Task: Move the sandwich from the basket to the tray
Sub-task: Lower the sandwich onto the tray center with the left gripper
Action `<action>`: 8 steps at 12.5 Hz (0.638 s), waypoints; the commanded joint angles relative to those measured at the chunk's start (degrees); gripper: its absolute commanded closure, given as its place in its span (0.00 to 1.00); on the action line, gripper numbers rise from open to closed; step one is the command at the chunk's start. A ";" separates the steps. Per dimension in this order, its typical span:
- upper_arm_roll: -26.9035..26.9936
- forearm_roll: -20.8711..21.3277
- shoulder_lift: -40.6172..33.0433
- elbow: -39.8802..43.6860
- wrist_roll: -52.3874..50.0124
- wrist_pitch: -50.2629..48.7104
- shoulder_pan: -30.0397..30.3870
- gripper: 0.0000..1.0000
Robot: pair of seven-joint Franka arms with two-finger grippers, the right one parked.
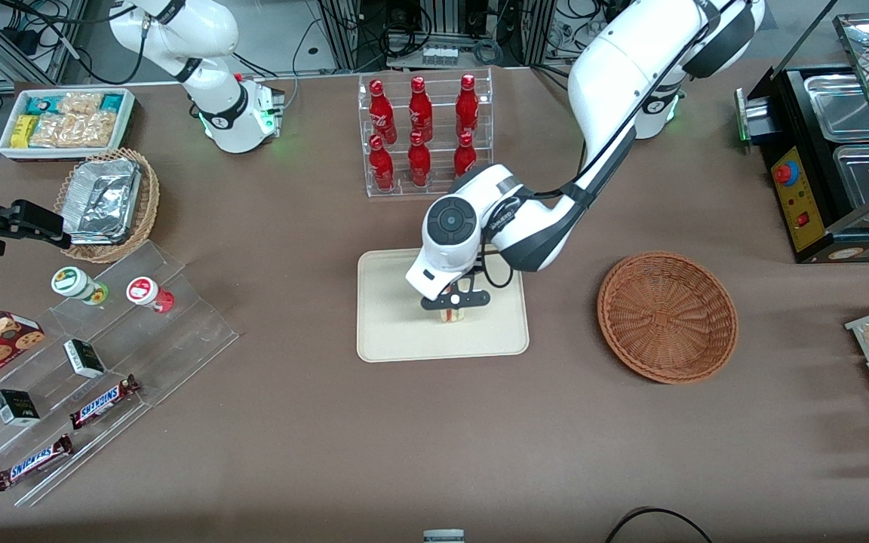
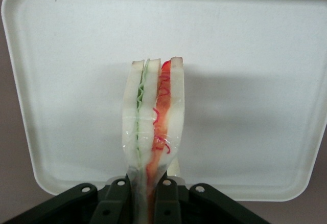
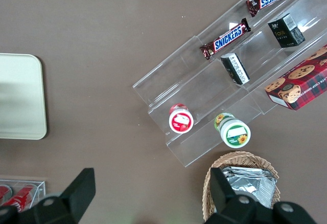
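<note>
My left gripper (image 1: 455, 304) hangs over the middle of the cream tray (image 1: 389, 332), shut on the sandwich (image 1: 453, 314). The wrist view shows the sandwich (image 2: 152, 116) as a pale wedge with green and pink-red filling, pinched at its near end between the dark fingers (image 2: 116, 203), with the tray (image 2: 245, 81) spread beneath it. I cannot tell whether the sandwich touches the tray surface. The reddish-brown woven basket (image 1: 667, 316) sits empty beside the tray, toward the working arm's end of the table.
A clear rack of red bottles (image 1: 423, 136) stands farther from the front camera than the tray. A tan basket of foil trays (image 1: 106, 202), a white snack bin (image 1: 65, 121) and acrylic shelves with candy (image 1: 95, 354) lie toward the parked arm's end. A black warmer (image 1: 834, 166) stands at the working arm's end.
</note>
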 commanded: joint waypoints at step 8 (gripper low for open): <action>0.66 3.15 8.71 10.94 -0.79 -0.64 -2.59 1.00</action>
